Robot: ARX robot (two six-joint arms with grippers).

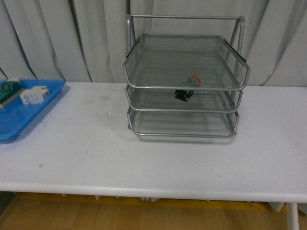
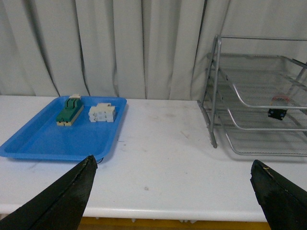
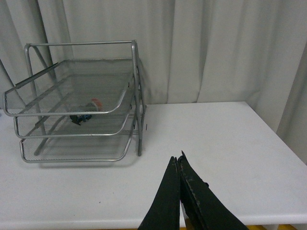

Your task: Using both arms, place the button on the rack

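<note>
A silver wire rack (image 1: 184, 86) with three stacked trays stands on the white table (image 1: 144, 158), toward the back and a little right of the middle, in front of a pale curtain (image 1: 48, 38). The button (image 1: 187, 88) lies inside the rack, apparently on the middle tray, though through the mesh it is hard to be sure which level bears it; its red cap points toward the back and its dark body toward the front rail. The left wrist view shows it (image 2: 278, 108) toward the front of the rack (image 2: 259, 105), and the right wrist view shows it (image 3: 86, 112) toward the side away from the camera, behind the front rails of the rack (image 3: 81, 103). At the left edge of the table sits a blue tray (image 1: 24, 115) holding a green-and-cream block (image 1: 10, 91) and a white block (image 1: 34, 95), lying side by side and just apart. Neither arm shows in the front view. The left gripper (image 2: 175, 179) is spread wide with nothing between its dark fingers (image 2: 67, 196), hanging over the front part of the table between tray and rack. The right gripper (image 3: 179, 160) has its fingers pressed together, holding nothing, over bare table to the right of the rack.
</note>
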